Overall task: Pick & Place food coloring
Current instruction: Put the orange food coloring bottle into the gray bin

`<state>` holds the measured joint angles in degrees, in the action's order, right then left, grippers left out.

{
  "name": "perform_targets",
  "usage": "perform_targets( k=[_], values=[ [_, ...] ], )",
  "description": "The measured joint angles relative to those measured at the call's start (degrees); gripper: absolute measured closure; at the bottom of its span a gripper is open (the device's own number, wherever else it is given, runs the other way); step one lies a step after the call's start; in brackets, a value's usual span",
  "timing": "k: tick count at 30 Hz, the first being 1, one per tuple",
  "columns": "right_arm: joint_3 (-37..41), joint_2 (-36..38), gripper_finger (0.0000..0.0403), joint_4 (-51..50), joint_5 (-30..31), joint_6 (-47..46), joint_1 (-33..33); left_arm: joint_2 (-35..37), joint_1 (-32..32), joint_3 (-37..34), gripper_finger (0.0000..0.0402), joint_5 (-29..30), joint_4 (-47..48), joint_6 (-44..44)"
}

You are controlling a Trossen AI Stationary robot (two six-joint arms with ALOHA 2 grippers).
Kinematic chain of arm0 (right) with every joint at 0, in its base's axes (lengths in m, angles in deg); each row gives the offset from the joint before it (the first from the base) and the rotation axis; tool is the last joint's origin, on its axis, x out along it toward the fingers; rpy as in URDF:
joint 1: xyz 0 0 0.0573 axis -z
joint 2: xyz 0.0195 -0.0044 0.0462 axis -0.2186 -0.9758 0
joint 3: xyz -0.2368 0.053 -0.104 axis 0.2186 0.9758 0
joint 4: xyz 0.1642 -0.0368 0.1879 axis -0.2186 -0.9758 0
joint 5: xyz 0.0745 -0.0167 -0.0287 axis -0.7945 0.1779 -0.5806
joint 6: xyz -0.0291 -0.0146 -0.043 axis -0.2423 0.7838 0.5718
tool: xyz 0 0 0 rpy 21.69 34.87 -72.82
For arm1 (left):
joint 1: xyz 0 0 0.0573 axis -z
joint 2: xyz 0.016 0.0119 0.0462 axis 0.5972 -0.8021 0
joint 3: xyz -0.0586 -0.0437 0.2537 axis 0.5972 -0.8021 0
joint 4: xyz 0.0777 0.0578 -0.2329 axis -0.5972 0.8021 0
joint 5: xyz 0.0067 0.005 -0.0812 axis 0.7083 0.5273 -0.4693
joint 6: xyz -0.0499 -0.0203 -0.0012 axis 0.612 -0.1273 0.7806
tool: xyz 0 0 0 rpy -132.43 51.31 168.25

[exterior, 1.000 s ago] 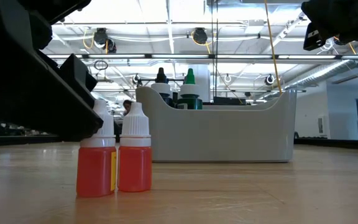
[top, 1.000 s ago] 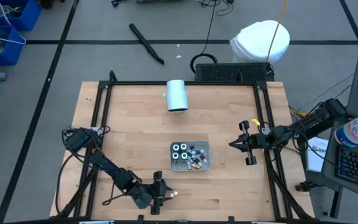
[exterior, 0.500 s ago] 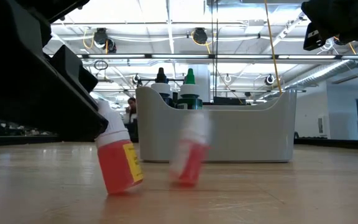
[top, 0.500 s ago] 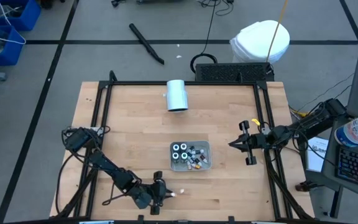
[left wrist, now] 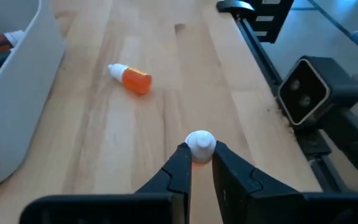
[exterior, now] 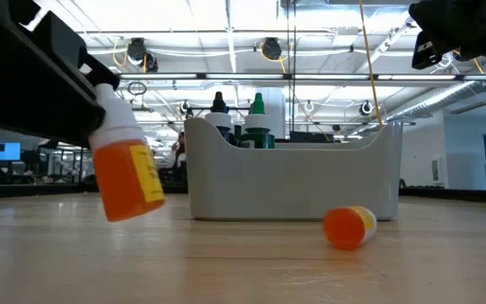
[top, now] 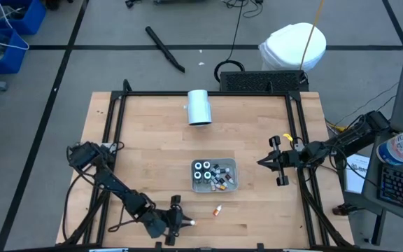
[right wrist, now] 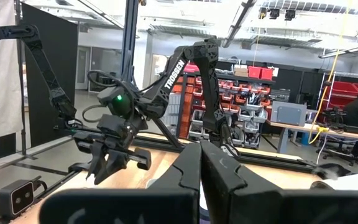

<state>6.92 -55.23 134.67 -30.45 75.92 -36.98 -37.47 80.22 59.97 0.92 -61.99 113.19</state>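
Food coloring sits in three places. One small orange bottle with a white cap [left wrist: 199, 144] is pinched between the fingers of the left gripper [left wrist: 199, 163] near the table's front edge; in the low view this held bottle [exterior: 125, 173] hangs tilted, clear of the wood, its cap partly covered by the dark finger. A second orange bottle [exterior: 349, 227] lies on its side on the table, just in front of the grey tray [exterior: 294, 181]; the high view shows it [top: 217, 209] as a tiny speck between the tray [top: 214, 175] and the left gripper [top: 175, 222], apart from both, and the left wrist view shows it [left wrist: 130, 78] lying with its white cap toward the tray's wall [left wrist: 17, 93]. Other bottles stand packed inside the tray; from table height only a black tip [exterior: 218, 105] and a green tip [exterior: 258, 106] rise above the rim, the rest hidden by the wall, and from above their colours are hard to make out. Well to the tray's right, the right gripper [top: 263, 162] hovers over the table with its fingers pressed together on nothing. A large white cylinder [top: 199, 106] lies near the table's far edge. Wooden table top [top: 145, 140] is framed by black rails.
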Motion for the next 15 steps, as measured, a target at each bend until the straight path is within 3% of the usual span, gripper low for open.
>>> perform_targets(
  k=[6,15],
  values=[
    [0.0,0.0,0.0403,-0.2,0.0,0.0,0.0,0.8,-0.5,0.0,0.0354,0.0,-1.9,-3.0],
    [0.0,0.0,0.0403,-0.2,0.0,0.0,0.0,10.3,0.5,0.1,0.0354,1.8,3.9,-9.6]
  ],
)
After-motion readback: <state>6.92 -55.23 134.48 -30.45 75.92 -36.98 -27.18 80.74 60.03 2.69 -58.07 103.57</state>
